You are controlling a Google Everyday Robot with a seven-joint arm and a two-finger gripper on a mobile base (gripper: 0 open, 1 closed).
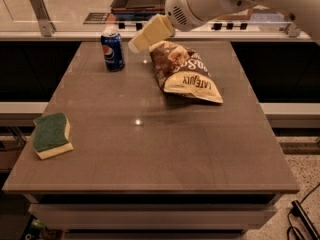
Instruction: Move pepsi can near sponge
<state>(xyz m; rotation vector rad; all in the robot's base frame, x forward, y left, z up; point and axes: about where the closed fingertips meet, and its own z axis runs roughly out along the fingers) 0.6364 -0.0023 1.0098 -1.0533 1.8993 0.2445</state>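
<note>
A brown-topped table [165,154] is filling most of the view, and its surface is catching a small glint of light [137,122]. Behind it a pale counter [65,14] is running across the room, with angled metal brackets [40,11] standing on it. At lower right a speckled floor [305,169] is showing, and a black cable [302,216] is trailing over it. The gripper [136,45] is hanging above the table's far side.
</note>
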